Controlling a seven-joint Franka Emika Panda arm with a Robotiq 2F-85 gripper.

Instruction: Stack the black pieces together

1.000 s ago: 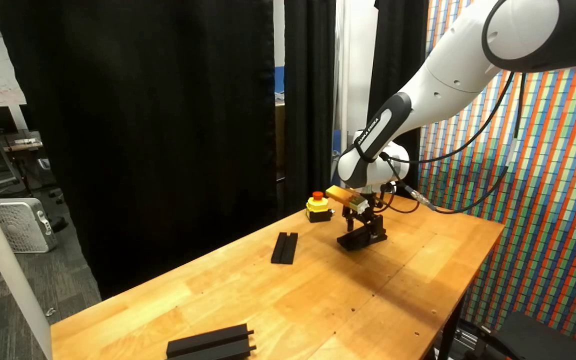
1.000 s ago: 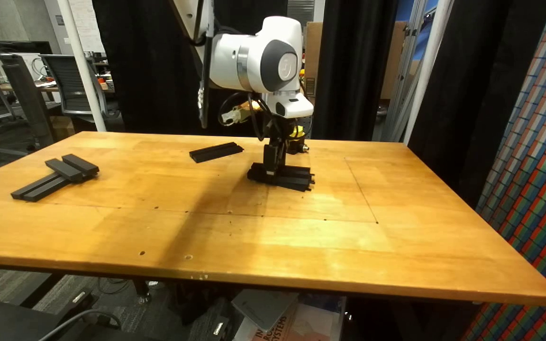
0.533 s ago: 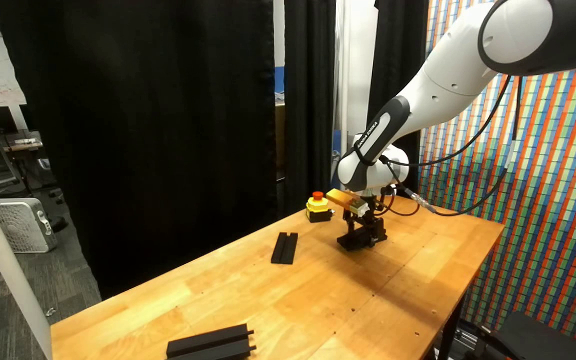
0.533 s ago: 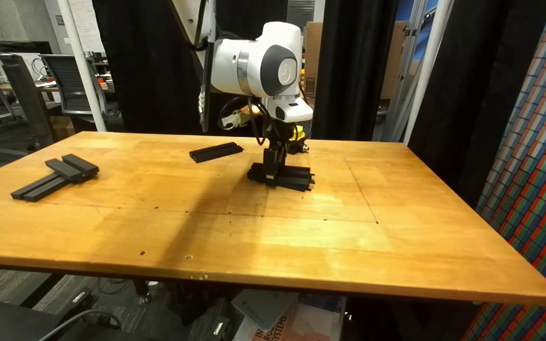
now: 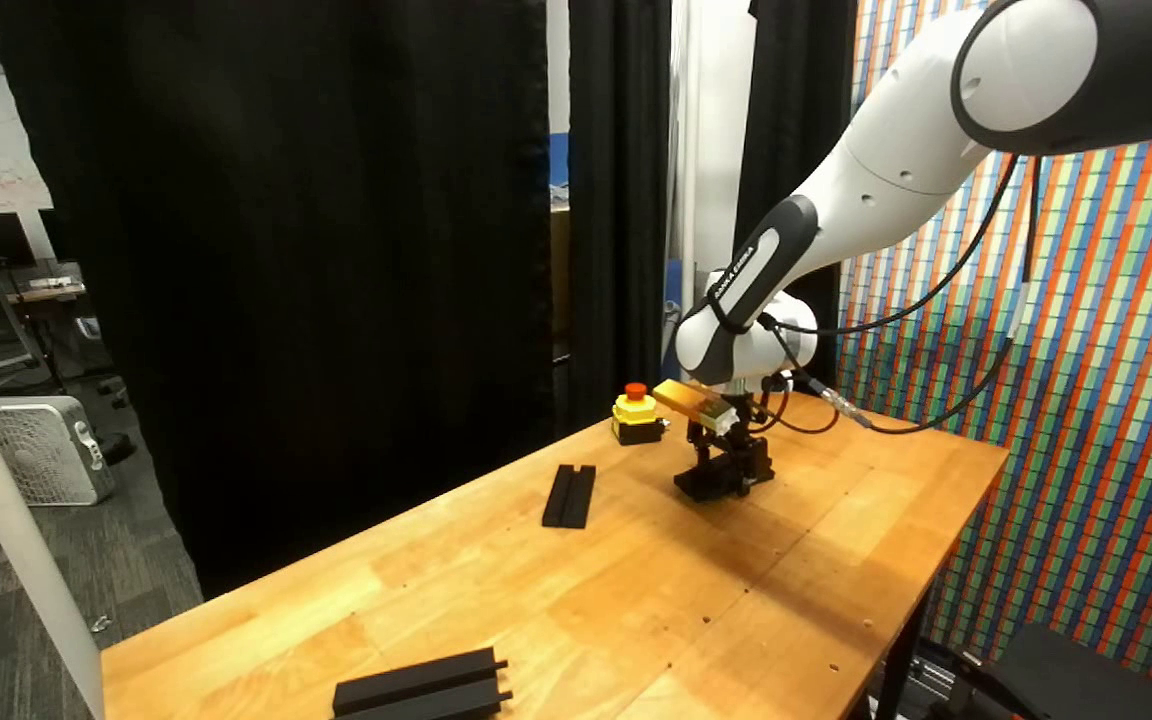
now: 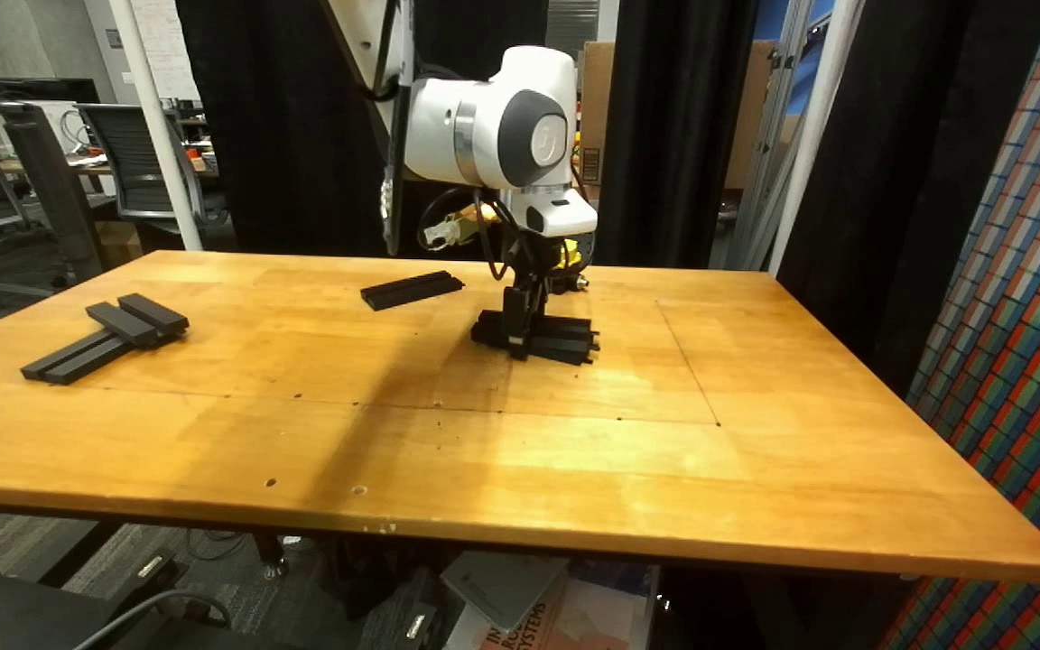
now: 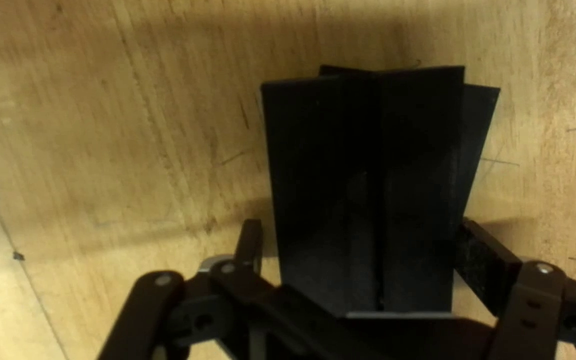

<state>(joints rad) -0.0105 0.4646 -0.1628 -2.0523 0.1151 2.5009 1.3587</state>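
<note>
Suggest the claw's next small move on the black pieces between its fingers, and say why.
Probably close the open claw gently. In the wrist view its fingers stand on either side of the upper black piece, which lies skewed over the lower black piece; squeezing might straighten the pair or give a firm grip.

- The stack (image 6: 565, 343) is lying on the desk (image 6: 574, 478), its layers resting askew on each other.
- The gripper (image 7: 359, 232) is straddling the stack, its jaws standing to either side.
- In an exterior view, the side-by-side pair (image 6: 412, 291) is lying left of the stack and behind it.
- The crossed pile (image 6: 123, 327) is resting farther left of the stack, well apart.
- The button box (image 6: 570, 255) is standing behind the stack.
</note>
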